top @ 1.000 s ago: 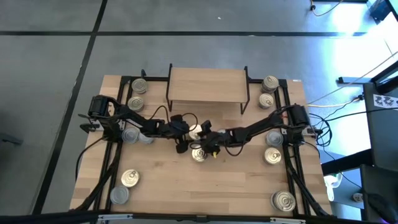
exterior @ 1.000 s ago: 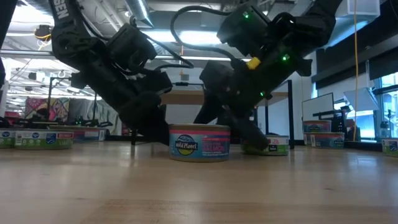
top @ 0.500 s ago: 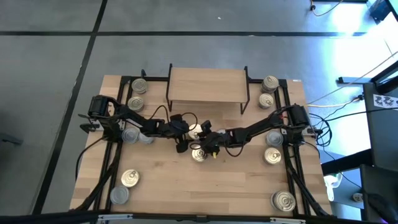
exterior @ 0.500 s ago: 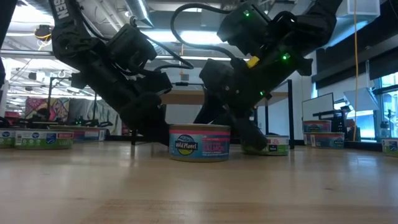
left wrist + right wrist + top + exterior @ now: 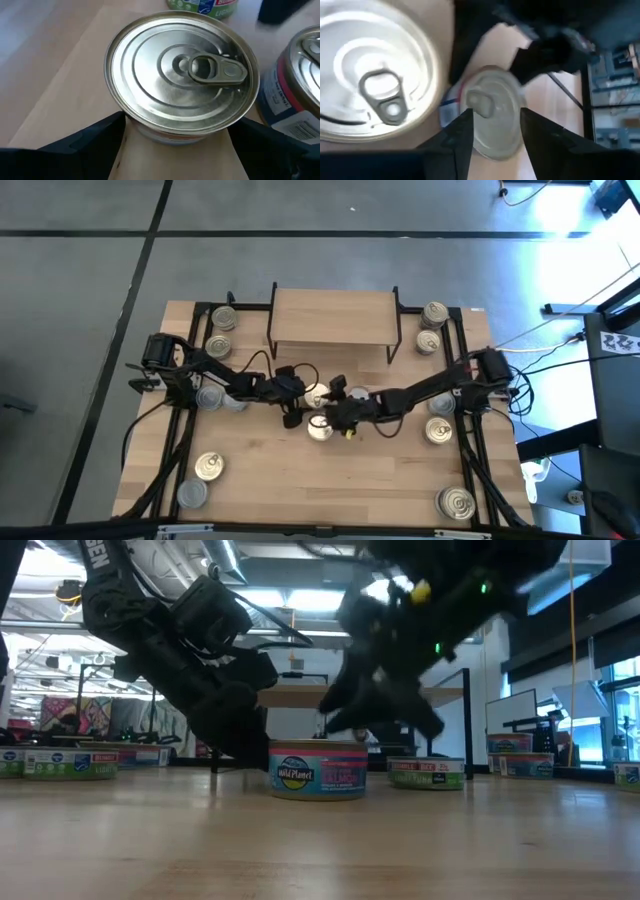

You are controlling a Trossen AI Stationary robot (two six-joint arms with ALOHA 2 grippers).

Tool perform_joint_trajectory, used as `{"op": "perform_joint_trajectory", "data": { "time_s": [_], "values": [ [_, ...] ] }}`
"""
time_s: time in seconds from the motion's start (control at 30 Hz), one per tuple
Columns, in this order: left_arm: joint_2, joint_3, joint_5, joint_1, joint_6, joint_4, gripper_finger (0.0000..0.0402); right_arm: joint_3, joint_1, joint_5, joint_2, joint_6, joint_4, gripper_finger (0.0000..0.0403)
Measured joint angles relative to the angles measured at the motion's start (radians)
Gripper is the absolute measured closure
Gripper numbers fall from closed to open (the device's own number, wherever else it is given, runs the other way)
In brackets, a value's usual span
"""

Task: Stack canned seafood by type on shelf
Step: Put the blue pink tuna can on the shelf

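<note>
A pull-ring can [image 5: 182, 75] stands on the table before the shelf [image 5: 333, 318], with my left gripper [image 5: 178, 122] open round it; the high view shows this can [image 5: 316, 393] too. A blue-labelled can [image 5: 318, 770] stands just nearer, also seen from above [image 5: 320, 428] and large in the right wrist view [image 5: 375, 85]. My right gripper [image 5: 495, 112] hangs above and beside it, open with nothing between its fingers, blurred in the low view [image 5: 380, 710]. My left gripper has the pull-ring can's side wall [image 5: 127, 122] between its two fingers, one on either side. The fingers come slanting down from the table's left side. The can stands upright, its bottom on the table.
More cans stand in the table's corners: far left [image 5: 222, 320], far right [image 5: 432, 315], near left [image 5: 208, 468], near right [image 5: 456, 502]. Others lie by the arms' bases [image 5: 212, 395], [image 5: 438, 430]. The shelf top bears nothing.
My right gripper has risen from table height beside the blue-labelled can to well above it and has rolled a little. The can has stayed on the table.
</note>
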Motion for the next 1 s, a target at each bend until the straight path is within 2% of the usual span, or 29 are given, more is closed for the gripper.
{"op": "perform_joint_trajectory", "data": {
  "time_s": [0.17,0.37,0.57,0.8,1.0],
  "values": [
    [0.0,0.0,-0.013,0.009,0.002,0.02,0.0054,0.0,-0.033,-0.046,-0.081,0.151,-0.12,0.0213],
    [0.003,0.0,-0.016,0.013,0.002,0.027,0.0035,0.001,-0.132,-0.255,-0.085,0.344,-0.215,0.0148],
    [0.012,0.0,-0.019,0.014,0.051,0.024,0.002,0.001,-0.21,-0.359,-0.06,0.41,-0.234,0.0098],
    [0.016,-0.001,-0.02,0.02,0.085,0.024,0.002,0.002,-0.245,-0.414,0.017,0.427,-0.196,0.0079],
    [0.016,-0.001,-0.02,0.02,0.085,0.025,0.002,0.002,-0.241,-0.44,0.088,0.426,-0.083,0.0079]
  ]
}}
